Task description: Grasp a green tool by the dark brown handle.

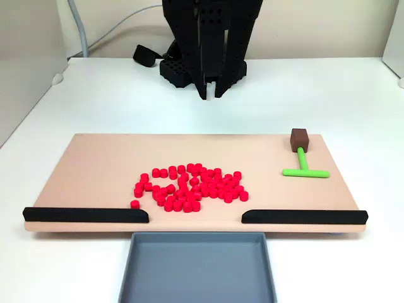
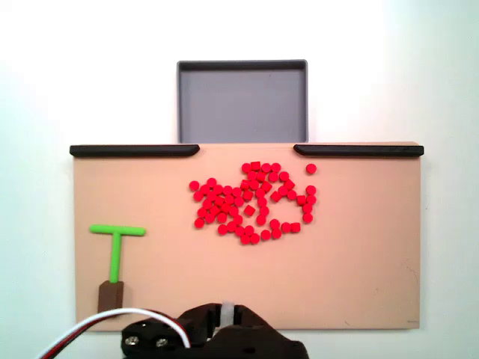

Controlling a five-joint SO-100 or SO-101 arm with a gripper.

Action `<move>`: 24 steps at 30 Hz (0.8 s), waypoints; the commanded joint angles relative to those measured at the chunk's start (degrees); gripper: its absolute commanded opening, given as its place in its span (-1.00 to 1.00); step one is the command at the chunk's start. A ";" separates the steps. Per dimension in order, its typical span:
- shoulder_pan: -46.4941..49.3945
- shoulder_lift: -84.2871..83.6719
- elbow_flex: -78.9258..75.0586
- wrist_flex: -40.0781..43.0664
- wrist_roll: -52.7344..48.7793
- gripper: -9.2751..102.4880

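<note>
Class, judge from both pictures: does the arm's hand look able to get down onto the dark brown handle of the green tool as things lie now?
Probably yes. The dark brown handle lies bare near the board's edge, on the arm's side, with the red cylinders well apart. The hand hangs raised behind the board; nothing stands between.

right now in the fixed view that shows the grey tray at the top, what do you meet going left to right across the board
green tool with its dark brown handle → pile of red cylinders → bare right part of the tan board
</note>
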State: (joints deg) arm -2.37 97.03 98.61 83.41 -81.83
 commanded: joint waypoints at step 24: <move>1.93 0.26 -1.85 -0.35 -1.23 -0.84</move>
State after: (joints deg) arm -0.97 97.03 98.61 83.23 -82.79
